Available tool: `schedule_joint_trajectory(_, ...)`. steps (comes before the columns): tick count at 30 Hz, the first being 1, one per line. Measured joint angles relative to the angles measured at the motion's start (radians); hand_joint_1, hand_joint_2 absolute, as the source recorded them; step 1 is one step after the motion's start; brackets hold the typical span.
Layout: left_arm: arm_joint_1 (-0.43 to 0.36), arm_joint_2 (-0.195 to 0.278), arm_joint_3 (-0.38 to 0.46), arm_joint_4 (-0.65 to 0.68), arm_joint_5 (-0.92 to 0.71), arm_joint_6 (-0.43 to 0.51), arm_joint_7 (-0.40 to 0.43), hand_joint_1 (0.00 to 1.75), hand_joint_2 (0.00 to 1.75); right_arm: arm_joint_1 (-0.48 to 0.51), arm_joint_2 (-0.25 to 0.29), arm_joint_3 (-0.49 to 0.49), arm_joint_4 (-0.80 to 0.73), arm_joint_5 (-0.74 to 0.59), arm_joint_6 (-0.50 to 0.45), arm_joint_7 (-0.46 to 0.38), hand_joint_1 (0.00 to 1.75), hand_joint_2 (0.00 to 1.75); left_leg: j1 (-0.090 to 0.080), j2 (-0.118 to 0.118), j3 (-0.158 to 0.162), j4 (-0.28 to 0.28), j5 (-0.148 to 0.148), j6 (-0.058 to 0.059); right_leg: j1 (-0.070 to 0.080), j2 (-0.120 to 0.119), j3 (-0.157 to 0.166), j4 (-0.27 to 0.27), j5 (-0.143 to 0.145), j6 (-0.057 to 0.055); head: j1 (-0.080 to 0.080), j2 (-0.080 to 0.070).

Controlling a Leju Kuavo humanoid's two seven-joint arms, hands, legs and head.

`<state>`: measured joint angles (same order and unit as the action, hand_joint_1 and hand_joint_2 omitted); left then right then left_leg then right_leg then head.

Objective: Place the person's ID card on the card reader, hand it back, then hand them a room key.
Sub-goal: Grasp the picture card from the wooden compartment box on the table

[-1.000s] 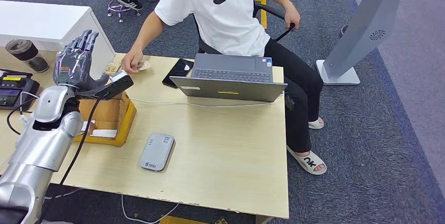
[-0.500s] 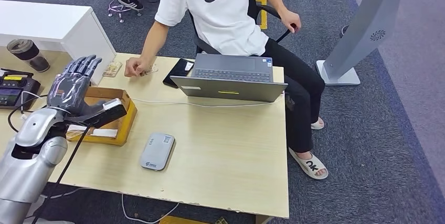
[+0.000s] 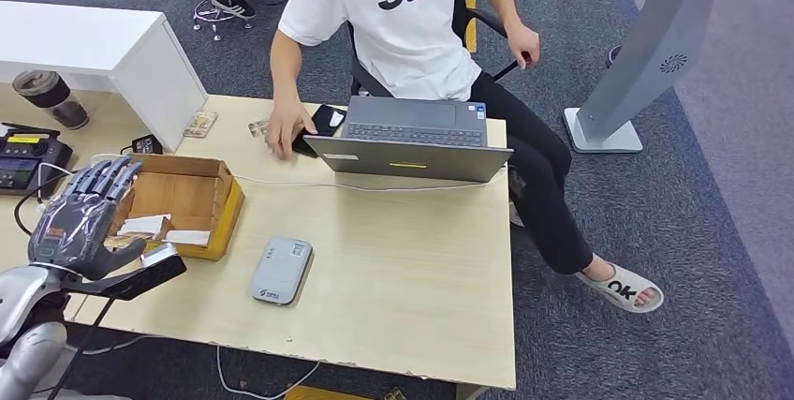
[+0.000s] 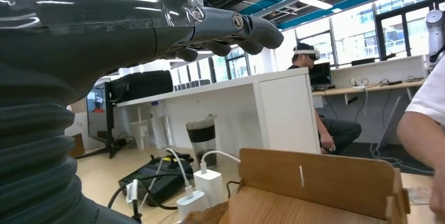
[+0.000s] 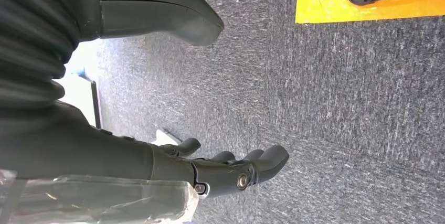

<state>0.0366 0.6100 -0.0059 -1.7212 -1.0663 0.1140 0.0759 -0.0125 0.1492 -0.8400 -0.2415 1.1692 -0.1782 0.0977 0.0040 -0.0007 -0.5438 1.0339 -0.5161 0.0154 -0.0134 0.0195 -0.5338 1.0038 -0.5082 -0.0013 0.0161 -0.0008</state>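
Observation:
My left hand (image 3: 82, 220) hovers over the table's front left corner, beside the cardboard box (image 3: 217, 205), fingers spread and thumb stretched out, nothing gripped. The left wrist view shows its fingers (image 4: 231, 24) extended above the box wall (image 4: 315, 179). White cards (image 3: 148, 226) lie in the box. The grey card reader (image 3: 280, 271) lies flat near the front edge, nothing on it. The person's hand (image 3: 281, 134) rests on the far side of the table by a black phone (image 3: 323, 121), with a small pale card-like item (image 3: 257, 126) beside it. My right hand (image 5: 225, 171) hangs over the carpet, holding nothing.
An open laptop (image 3: 412, 142) stands in front of the seated person, with a white cable (image 3: 374, 186) running across the table before it. A black device (image 3: 28, 161), a cup (image 3: 45, 96) and a white cabinet (image 3: 103, 44) are at the left. A grey stand (image 3: 637, 63) is right.
My left hand has drawn back from the far side of the box toward the front left corner. The person's hand has slid right along the far edge to the phone.

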Motion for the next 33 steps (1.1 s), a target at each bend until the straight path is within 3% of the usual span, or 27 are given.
schedule_joint_trajectory(9, 0.111, -0.007, 0.110, -0.063, -0.122, 0.006, 0.048, 0.00, 1.75, 0.002, 0.000, -0.021, -0.006, 0.004, 0.000, 0.001, 0.00, 1.75, 0.000, 0.000, 0.000, 0.000, 0.000, 0.000, 0.000, 0.000, 0.001, 0.000, 0.000, 0.000, 0.000, 0.000)
schedule_joint_trajectory(18, 0.217, -0.082, 0.276, -0.092, -0.227, 0.008, 0.096, 0.00, 1.75, 0.003, 0.010, -0.056, -0.014, 0.025, 0.000, 0.003, 0.00, 1.75, 0.000, 0.000, 0.000, 0.000, 0.000, 0.000, 0.000, 0.000, 0.000, 0.000, 0.000, 0.000, 0.000, 0.000)
schedule_joint_trajectory(33, 0.242, -0.159, 0.411, -0.069, -0.254, -0.008, 0.085, 0.00, 1.75, 0.002, 0.016, -0.078, -0.021, 0.057, 0.000, 0.003, 0.00, 1.75, 0.000, -0.001, 0.000, 0.000, 0.000, 0.000, 0.000, -0.002, 0.001, 0.000, 0.000, 0.000, 0.000, 0.000)
